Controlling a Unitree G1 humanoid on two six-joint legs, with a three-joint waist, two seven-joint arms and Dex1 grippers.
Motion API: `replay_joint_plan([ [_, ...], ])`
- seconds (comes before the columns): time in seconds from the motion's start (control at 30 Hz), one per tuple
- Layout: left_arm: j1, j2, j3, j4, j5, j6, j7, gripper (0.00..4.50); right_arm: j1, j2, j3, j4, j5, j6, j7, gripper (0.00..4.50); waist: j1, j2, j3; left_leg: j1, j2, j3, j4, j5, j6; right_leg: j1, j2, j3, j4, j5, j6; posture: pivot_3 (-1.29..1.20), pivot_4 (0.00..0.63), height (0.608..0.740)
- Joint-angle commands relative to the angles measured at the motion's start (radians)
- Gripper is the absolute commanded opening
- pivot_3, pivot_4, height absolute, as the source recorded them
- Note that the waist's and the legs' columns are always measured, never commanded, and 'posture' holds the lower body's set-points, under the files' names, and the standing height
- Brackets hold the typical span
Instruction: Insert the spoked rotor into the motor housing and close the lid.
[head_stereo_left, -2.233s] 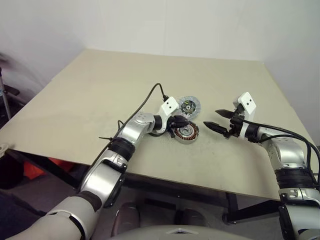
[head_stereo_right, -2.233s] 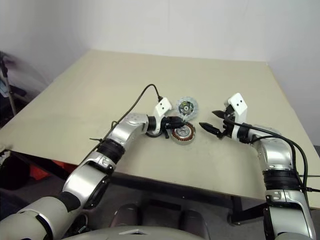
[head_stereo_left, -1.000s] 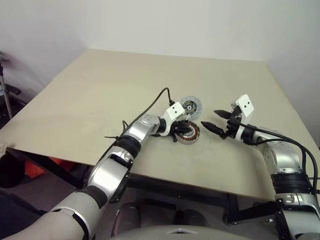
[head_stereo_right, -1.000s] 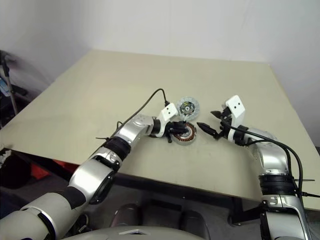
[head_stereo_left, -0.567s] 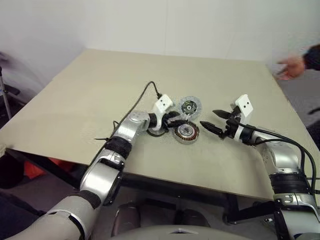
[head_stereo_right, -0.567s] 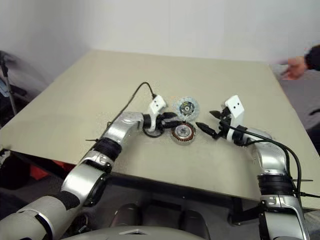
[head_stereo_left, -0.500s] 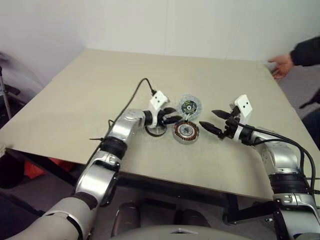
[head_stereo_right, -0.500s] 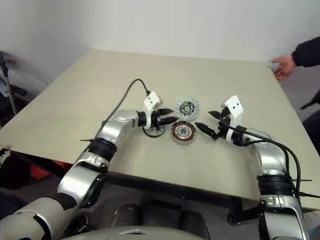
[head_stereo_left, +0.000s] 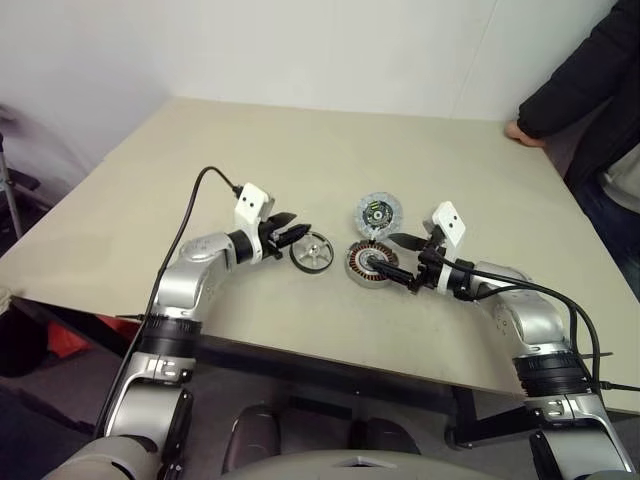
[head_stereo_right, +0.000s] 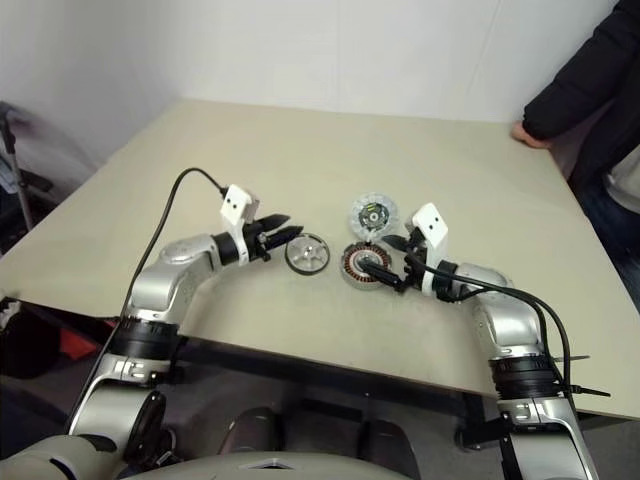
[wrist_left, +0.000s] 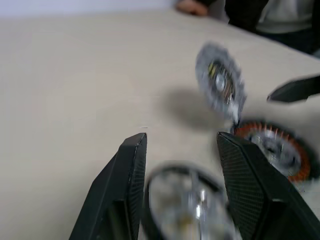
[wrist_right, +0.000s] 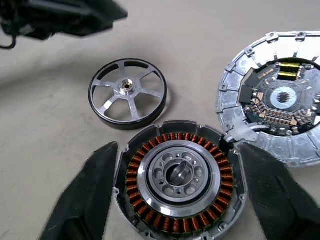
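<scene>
The spoked rotor (head_stereo_left: 311, 253) lies flat on the table, dark rim and silvery spokes up, just left of the motor housing (head_stereo_left: 366, 264). The housing shows its copper windings (wrist_right: 177, 172). Behind the housing, the pale lid (head_stereo_left: 378, 212) rests with one edge against it. My left gripper (head_stereo_left: 288, 231) is open and hangs just left of the rotor, not touching it. My right gripper (head_stereo_left: 391, 257) is open, its fingers (wrist_right: 85, 200) standing on either side of the housing, which sits free on the table.
A person in a dark sleeve (head_stereo_left: 580, 70) stands at the far right corner of the table, with a hand (head_stereo_left: 520, 131) on its edge. The beige table (head_stereo_left: 200, 170) is bare to the left and behind. A black cable (head_stereo_left: 200, 195) arches over my left arm.
My left gripper opened and drew back to the left. My right gripper moved left up to the housing. A person came in at the far right.
</scene>
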Motion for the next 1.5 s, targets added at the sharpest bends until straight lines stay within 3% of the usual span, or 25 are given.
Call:
replay_joint_plan([
  [0.03, 0.014, -0.006, 0.006, -0.095, -0.030, 0.017, 0.036, 2.39, -0.037, 0.005, 0.002, -0.008, -0.009, -0.019, -0.006, 3.24, 0.000, 0.000, 0.000, 0.000, 0.000, 0.000, 0.000, 0.000, 0.000, 0.000, 0.000, 0.000, 0.000, -0.001, 0.001, 0.00, 0.000, 0.740],
  [0.33, 0.042, -0.011, -0.005, -0.127, -0.040, 0.027, 0.083, 2.39, -0.081, 0.041, 0.044, 0.015, -0.035, -0.009, -0.013, 0.02, -0.004, 0.000, 0.000, 0.001, 0.000, 0.000, 0.000, 0.000, 0.000, 0.000, 0.001, 0.000, 0.000, -0.002, 0.003, 0.00, 0.000, 0.740],
  [0.83, 0.061, 0.027, 0.009, -0.156, -0.061, 0.039, 0.119, 2.39, -0.132, 0.083, 0.082, 0.158, -0.123, -0.015, -0.091, 0.02, -0.011, 0.000, 0.000, 0.001, 0.000, 0.000, 0.000, 0.000, -0.001, 0.000, 0.001, 0.000, 0.000, 0.001, -0.001, 0.00, 0.000, 0.740],
  [1.5, 0.061, 0.022, 0.000, -0.122, -0.068, 0.024, 0.130, 2.39, -0.132, 0.082, 0.034, 0.056, -0.033, -0.014, -0.018, 0.02, -0.028, 0.000, 0.000, 0.001, 0.000, 0.000, 0.000, 0.000, -0.001, 0.000, 0.001, 0.000, 0.000, 0.001, -0.002, 0.00, 0.000, 0.740],
])
